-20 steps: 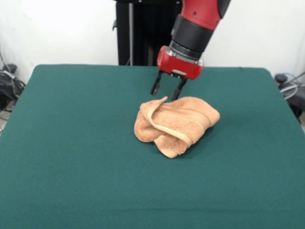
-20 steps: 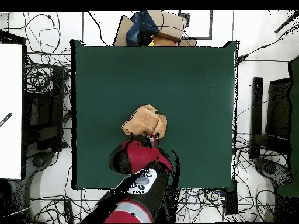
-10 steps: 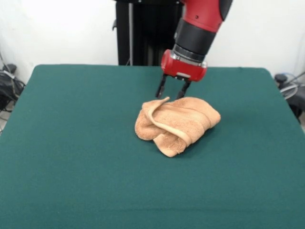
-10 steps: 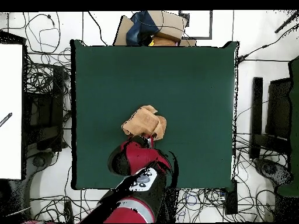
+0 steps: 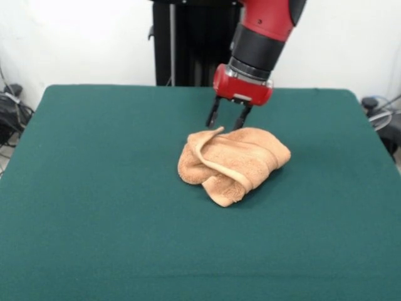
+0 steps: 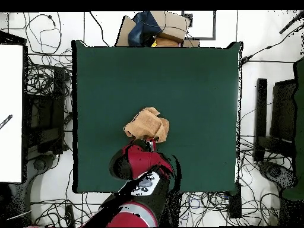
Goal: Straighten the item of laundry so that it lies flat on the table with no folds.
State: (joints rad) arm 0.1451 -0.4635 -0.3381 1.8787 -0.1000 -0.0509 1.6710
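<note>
Towel is lying bunched mid-bench, unstraightened, while the pincer is hovering open and empty above its far edge.

The red and black arm comes down from above, leaning a little so its lower end sits left of its upper part in the front view. A black wrist band joins a red block that carries the hand. Its two dark fingers point downward and stand spread apart (nothing between them). In the overhead view the arm covers the hand almost wholly.
</note>
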